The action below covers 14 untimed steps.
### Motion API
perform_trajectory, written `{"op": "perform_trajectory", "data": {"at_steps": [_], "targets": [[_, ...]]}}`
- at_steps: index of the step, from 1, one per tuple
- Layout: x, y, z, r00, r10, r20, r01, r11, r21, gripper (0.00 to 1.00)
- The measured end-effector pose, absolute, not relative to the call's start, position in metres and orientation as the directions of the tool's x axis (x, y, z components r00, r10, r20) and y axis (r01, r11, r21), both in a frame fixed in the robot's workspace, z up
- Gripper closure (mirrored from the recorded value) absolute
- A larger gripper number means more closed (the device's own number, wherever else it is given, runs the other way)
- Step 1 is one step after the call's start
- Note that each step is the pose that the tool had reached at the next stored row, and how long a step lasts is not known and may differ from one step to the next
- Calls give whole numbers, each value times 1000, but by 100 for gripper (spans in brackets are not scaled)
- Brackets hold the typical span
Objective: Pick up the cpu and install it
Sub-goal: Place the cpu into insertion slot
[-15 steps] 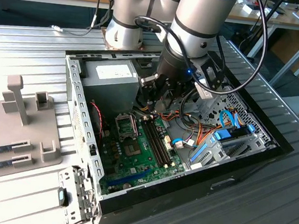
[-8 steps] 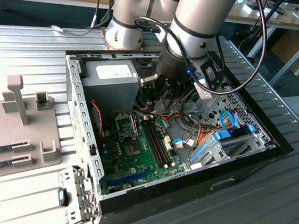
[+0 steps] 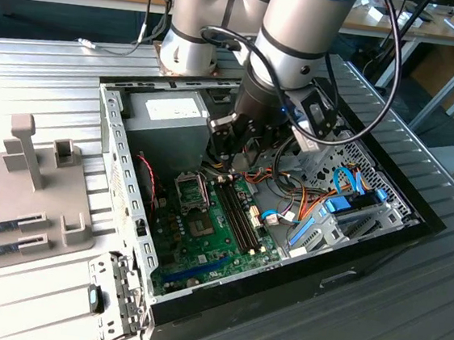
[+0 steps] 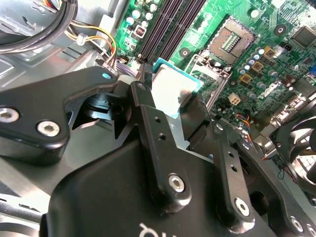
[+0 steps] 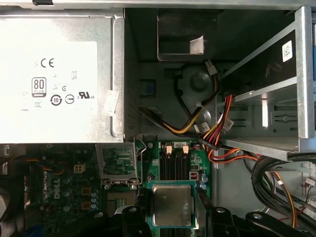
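gripper (image 4: pixel 172 96) pinching cpu (image 4: pixel 170 85) edges, prob. clear of mobo (image 4: pixel 207 11), open socket (image 4: pixel 231 42) nearby

The cpu (image 5: pixel 172 203) sits in the tool (image 5: pixel 172 211) above the motherboard (image 5: pixel 196 159).

The cpu (image 4: pixel 174 89) has a dull, finely brushed silvery metal top with a thin green circuit-board rim. The pincer (image 4: pixel 172 94) is smooth matt black, dotted with shiny steel screw heads. The motherboard (image 3: pixel 195 240) is glossy green board. The power supply (image 5: pixel 59 108) is bare grey sheet metal carrying a white paper label. The computer case (image 3: pixel 114 150) is unpainted stamped steel inside, black outside. The tabletop (image 3: pixel 43 61) is pale ribbed metal with a soft sheen. The cables (image 5: pixel 217 133) are sheathed in glossy coloured plastic.
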<state>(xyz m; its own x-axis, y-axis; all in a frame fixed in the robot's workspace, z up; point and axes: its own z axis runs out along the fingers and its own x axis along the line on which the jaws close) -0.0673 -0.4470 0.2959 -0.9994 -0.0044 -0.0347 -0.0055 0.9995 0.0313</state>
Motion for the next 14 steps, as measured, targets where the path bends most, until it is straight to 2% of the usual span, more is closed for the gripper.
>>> {"op": "perform_trajectory", "data": {"at_steps": [14], "targets": [[-70, -447, 292, -999, -4, -35, -5, 999, 31, 53]]}}
